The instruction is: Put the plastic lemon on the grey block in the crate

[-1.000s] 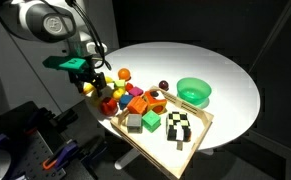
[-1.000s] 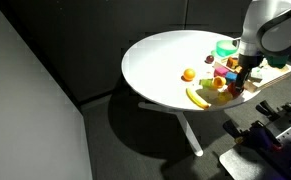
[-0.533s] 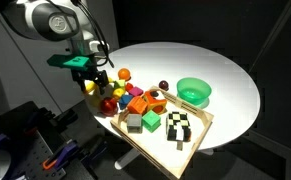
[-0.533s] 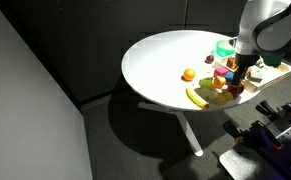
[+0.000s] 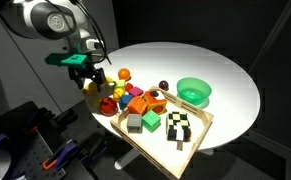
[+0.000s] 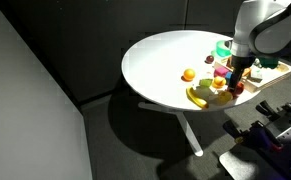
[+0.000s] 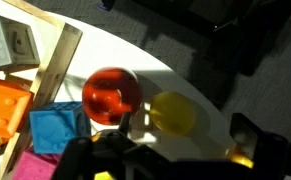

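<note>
Edging sideways since a second earlier, the gripper (image 5: 90, 78) hung over the near rim of the table (image 5: 220, 70) with its fingers spread apart, one at each side of the wrist view's lower edge. The plastic lemon (image 7: 173, 113) lay on the white tabletop just beside a red ball (image 7: 111, 97), outside the crate (image 7: 57, 62). Inside the crate, the grey block (image 5: 133, 123) sat next to a green cube (image 5: 150, 121).

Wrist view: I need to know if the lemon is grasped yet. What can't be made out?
- Gripper: tiny in both exterior views, dark and cut off by the wrist view's bottom edge; but open.
- Plastic lemon: not gripped; wrist view, dark blur below it.
- Grey block: cut off by the wrist view's left edge.
</note>
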`<state>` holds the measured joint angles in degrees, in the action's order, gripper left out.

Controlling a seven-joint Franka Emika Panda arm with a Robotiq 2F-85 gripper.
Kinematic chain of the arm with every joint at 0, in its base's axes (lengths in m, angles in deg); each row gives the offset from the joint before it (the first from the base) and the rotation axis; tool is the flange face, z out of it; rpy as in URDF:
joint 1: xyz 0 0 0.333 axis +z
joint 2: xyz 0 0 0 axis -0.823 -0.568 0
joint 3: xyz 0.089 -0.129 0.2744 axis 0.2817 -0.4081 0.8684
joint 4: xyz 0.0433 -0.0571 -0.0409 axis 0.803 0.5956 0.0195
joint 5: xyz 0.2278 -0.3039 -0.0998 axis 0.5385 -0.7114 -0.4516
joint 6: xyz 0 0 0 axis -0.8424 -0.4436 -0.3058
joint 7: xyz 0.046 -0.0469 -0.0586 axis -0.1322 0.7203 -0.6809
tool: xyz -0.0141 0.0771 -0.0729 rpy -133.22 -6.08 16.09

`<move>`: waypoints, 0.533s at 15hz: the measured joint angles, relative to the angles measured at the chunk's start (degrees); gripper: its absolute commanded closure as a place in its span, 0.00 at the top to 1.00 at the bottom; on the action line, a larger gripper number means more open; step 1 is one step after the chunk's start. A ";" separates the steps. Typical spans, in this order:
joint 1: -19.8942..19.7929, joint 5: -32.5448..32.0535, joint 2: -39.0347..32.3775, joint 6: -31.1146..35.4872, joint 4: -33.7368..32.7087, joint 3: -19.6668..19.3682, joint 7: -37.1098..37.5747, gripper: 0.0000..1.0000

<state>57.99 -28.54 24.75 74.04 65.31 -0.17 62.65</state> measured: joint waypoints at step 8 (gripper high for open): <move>0.43 0.00 -0.36 0.00 -0.29 0.39 0.00 1.00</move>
<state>58.43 -28.54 24.38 74.04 65.02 0.21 62.65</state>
